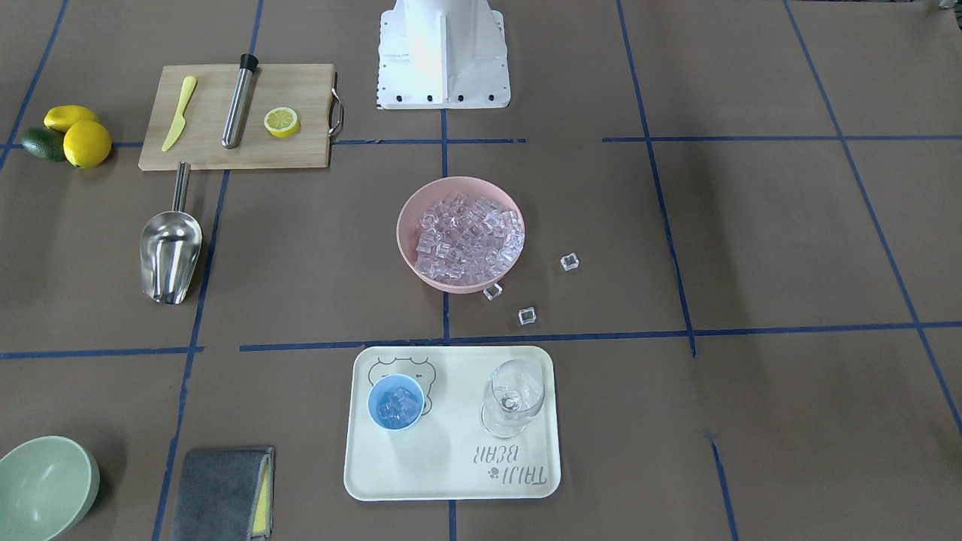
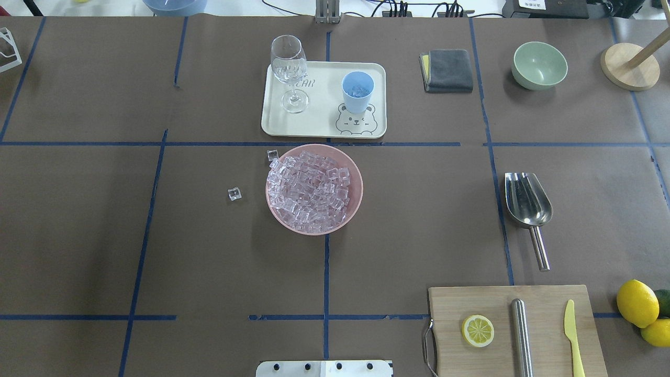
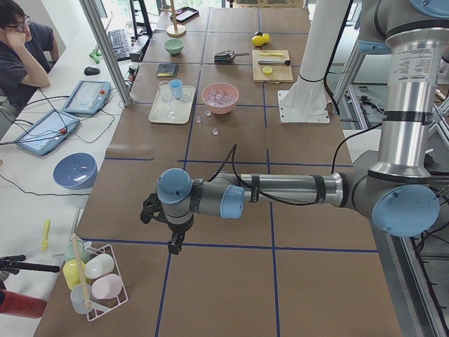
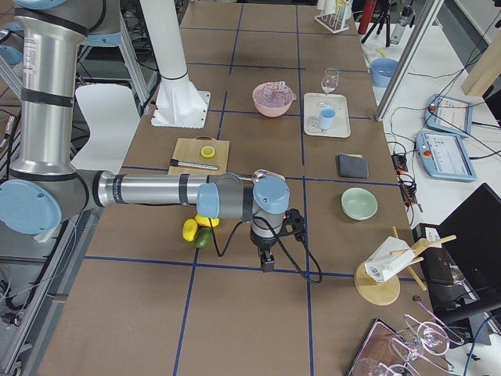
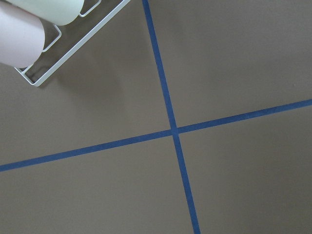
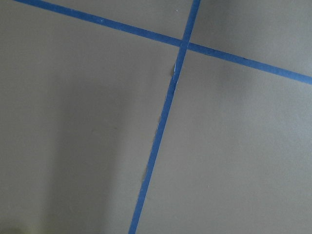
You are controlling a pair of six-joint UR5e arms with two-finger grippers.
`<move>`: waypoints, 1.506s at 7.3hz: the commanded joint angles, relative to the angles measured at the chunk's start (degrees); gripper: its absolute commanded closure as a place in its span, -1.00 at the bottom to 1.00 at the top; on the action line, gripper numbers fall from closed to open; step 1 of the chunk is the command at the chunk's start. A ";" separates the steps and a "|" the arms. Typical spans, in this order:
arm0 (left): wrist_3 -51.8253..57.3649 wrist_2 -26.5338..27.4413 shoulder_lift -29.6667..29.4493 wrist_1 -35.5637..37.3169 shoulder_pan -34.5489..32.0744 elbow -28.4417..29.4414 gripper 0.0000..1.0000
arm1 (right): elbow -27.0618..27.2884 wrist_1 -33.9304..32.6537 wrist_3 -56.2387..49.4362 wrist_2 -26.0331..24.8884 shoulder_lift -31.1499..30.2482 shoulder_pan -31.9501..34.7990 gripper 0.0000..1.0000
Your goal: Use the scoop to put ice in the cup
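Observation:
The ice (image 1: 467, 234) lies heaped in a pink bowl (image 1: 409, 248) at the table's middle, with three loose cubes (image 1: 527, 315) on the paper beside it. The light-blue cup (image 1: 396, 402) stands on a cream tray (image 1: 451, 481) and holds a few cubes. The steel scoop (image 1: 170, 252) lies empty on the table by the cutting board; it also shows in the overhead view (image 2: 527, 201). My left gripper (image 3: 174, 242) hangs far from these at the table's left end. My right gripper (image 4: 268, 262) hangs at the right end. I cannot tell if either is open or shut.
A clear wine glass (image 1: 513, 398) stands on the tray next to the cup. A cutting board (image 1: 301, 83) holds a lemon half, a steel cylinder and a yellow knife. Lemons (image 1: 83, 139), a green bowl (image 1: 41, 488) and a grey cloth (image 1: 222, 492) lie around. A wire rack (image 5: 73, 39) is near the left gripper.

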 commanded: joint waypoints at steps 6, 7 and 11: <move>0.21 0.50 0.99 0.13 -0.01 -1.33 -1.00 | 0.52 0.18 7.48 -0.01 -0.11 0.00 -1.00; 0.48 0.58 1.08 0.13 -0.01 -1.41 -1.00 | 0.79 0.44 7.13 -0.27 -0.37 0.00 -1.00; 0.48 0.67 0.99 0.04 -0.01 -1.24 -1.00 | 0.96 0.35 7.57 0.08 -0.37 0.00 -1.00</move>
